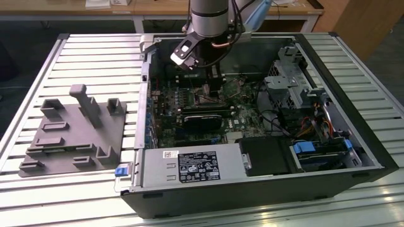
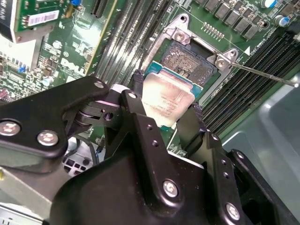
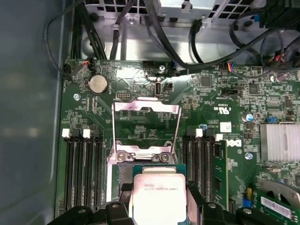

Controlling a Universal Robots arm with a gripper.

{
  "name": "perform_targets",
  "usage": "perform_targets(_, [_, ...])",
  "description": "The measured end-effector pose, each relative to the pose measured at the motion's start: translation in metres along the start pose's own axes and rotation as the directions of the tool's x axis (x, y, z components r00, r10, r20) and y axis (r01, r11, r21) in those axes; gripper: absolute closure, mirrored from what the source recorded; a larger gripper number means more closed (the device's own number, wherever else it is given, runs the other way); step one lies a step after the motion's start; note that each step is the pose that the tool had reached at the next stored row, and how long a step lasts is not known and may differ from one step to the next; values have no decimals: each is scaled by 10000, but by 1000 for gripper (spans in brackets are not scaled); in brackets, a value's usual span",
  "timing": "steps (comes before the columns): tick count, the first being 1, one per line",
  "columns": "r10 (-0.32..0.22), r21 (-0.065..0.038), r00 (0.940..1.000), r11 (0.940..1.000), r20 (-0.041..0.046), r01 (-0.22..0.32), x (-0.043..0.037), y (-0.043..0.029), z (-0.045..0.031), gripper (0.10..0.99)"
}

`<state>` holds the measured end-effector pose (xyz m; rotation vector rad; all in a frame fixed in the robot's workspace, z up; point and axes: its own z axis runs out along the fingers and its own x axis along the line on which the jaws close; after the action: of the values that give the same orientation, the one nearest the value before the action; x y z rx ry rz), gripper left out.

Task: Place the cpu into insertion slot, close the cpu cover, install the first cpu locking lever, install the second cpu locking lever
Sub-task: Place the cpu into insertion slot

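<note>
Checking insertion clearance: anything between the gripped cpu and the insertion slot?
Nothing. In the second wrist view the gripper holds the cpu at the rim of the open insertion slot. The cpu cover stands open in the first wrist view.

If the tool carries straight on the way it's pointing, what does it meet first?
Likely the insertion slot, with the cpu cover flipped open: the tool, shut on the cpu, points at it. Depth is unclear.

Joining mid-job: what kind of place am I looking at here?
Likely a robotics lab test bench: an open computer case lies on a slatted metal table, a grey fixture tray beside it, a wooden desk behind.
</note>
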<state>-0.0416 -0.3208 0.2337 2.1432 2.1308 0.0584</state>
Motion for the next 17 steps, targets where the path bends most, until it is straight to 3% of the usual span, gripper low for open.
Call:
perform_targets(4, [-2, -104, 10000, 9999, -2, 2, 16, -43, 36, 549])
perform_targets(8, [-3, -111, 10000, 9999, -1, 3, 30, -87, 71, 549])
perform_targets(17, [-6, -110, 10000, 9999, -1, 6, 80, -106, 177, 549])
